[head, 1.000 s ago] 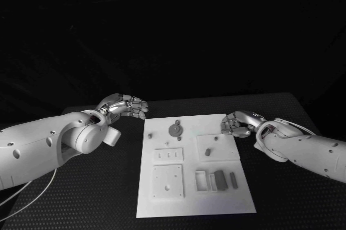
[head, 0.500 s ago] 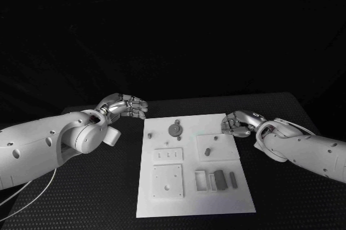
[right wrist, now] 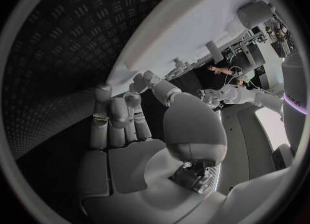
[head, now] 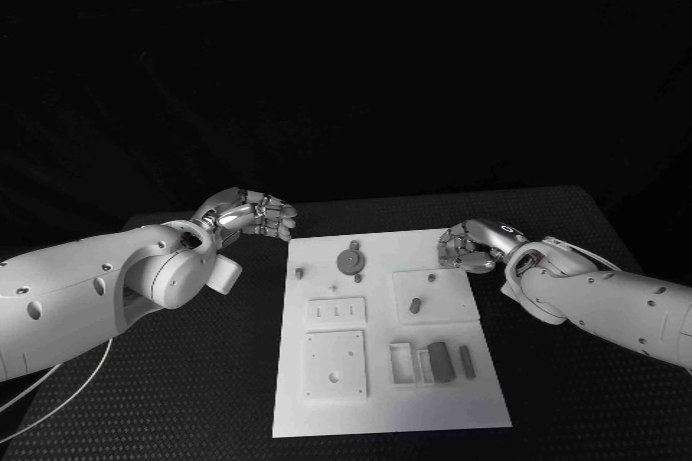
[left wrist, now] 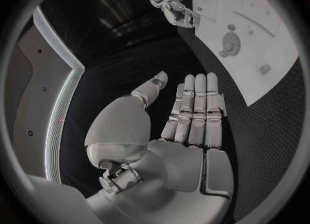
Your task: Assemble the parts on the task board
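My right hand (head: 470,249), fingers curled and holding nothing, hovers at the task board's (head: 389,401) far-right edge, nearer the parts than my empty, open-fingered left hand (head: 253,214).

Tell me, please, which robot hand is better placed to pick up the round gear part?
Probably left: the left robot hand hovers open just off the board's far corner, nearer the gear than the right robot hand.

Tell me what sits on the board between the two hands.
In the head view, the round gear-like part lies on the task board between the left hand and the right hand; bare board flanks it.
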You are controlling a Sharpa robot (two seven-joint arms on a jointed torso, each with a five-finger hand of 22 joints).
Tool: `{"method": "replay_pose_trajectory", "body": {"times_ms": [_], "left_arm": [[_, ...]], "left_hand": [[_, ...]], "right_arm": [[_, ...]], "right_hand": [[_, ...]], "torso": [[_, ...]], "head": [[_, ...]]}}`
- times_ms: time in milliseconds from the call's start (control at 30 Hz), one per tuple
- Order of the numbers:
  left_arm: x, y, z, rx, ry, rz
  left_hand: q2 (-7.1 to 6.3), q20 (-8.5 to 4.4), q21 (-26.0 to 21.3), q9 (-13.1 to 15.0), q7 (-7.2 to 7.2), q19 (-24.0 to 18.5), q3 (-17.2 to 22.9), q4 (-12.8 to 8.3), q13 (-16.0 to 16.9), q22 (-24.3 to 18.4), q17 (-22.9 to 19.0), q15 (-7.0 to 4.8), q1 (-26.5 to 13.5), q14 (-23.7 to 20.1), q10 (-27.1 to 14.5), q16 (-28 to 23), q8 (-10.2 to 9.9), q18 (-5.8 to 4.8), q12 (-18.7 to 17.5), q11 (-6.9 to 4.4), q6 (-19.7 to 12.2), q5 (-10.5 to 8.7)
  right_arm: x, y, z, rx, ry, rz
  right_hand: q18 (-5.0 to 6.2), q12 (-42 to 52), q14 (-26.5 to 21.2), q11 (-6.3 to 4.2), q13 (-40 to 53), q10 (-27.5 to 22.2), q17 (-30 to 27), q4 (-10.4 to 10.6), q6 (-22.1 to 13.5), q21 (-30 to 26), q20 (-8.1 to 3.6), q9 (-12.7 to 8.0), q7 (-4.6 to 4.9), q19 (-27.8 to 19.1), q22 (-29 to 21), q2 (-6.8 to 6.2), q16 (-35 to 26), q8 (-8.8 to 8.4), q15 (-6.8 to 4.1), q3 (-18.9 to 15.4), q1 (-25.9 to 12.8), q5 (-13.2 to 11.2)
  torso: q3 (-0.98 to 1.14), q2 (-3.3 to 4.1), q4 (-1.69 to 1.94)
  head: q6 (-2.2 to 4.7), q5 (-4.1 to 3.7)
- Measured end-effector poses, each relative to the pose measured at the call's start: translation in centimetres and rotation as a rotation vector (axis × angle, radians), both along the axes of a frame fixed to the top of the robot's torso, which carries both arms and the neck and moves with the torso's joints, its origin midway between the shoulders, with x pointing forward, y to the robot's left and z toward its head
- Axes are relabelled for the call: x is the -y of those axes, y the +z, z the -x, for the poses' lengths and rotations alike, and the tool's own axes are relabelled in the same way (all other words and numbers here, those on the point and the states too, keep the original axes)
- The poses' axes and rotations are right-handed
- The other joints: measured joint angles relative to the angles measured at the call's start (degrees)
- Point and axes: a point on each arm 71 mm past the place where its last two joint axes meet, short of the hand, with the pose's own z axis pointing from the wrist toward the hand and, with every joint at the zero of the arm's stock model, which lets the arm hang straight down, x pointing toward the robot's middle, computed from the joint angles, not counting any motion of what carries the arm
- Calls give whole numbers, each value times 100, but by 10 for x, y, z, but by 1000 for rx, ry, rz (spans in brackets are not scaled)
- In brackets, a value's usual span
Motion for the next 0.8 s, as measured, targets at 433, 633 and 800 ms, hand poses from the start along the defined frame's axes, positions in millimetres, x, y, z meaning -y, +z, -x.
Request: {"method": "replay_pose_trajectory", "body": {"times_ms": [433,633,800], "left_arm": [[10,-2,-1,3,-19,-72],[26,-7,-4,-35,-23,-143],[49,-12,-4,-73,-36,-195]], "left_hand": [[89,-73,45,47,-179,111,-114,152,93,87,132,-69,-198,150,267,27,113,10,66,-105,403,0],[11,-53,45,15,-173,131,-278,277,93,99,152,-77,-501,158,273,26,82,56,59,-111,398,0],[71,-57,45,-37,-99,108,-415,366,101,113,184,-46,-753,126,241,-19,-26,53,-8,-79,323,0]], "right_arm": [[-25,33,-7,83,13,-9],[-61,57,-4,103,69,-3],[-91,66,6,87,132,5]], "right_hand": [[2,11,92,-82,-45,82,63,-8,85,22,-27,2,-77,46,-1,19,28,70,-73,-9,-22,-1],[11,11,123,-102,-55,103,46,5,106,22,-27,2,-97,47,-1,-58,28,116,-87,-18,-102,-1],[18,11,123,-103,-62,103,20,42,108,22,-27,3,-98,47,-1,-56,28,118,-87,-8,-128,-1]], "torso": [[-12,-6,-11],[-27,-33,-25],[-69,-74,-54]], "head": [[38,2],[80,2],[107,48]]}}
